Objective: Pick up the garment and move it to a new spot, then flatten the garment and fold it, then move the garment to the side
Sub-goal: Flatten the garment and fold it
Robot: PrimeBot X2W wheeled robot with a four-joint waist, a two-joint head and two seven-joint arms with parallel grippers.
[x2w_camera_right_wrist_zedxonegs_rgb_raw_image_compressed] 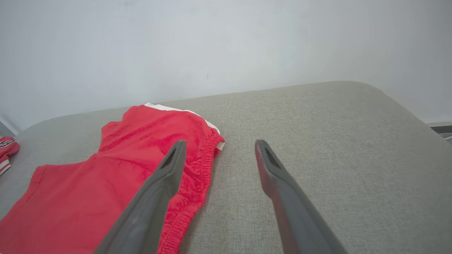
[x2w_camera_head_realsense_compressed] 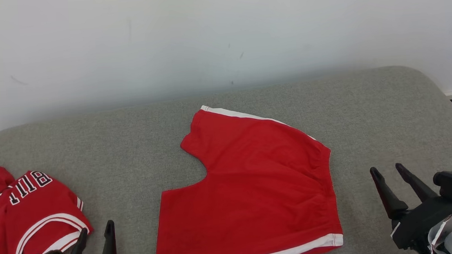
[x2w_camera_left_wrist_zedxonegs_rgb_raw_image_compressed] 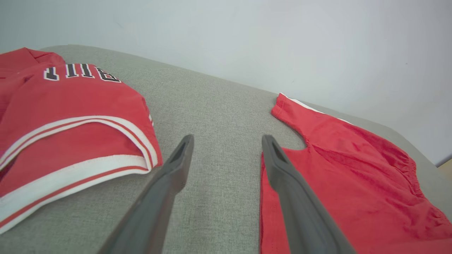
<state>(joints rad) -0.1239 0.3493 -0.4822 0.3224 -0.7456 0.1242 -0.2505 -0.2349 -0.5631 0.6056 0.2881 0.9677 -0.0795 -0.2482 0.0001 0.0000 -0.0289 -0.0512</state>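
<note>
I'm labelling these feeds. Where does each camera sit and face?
Head: on the head, facing forward and down at shorts on a cushion; left gripper, right gripper in bottom corners.
Left wrist: on that arm, along its open fingers, between jersey and shorts.
Right wrist: on that arm, along its open fingers, over the waistband.
Shared: all three show the shorts.
</note>
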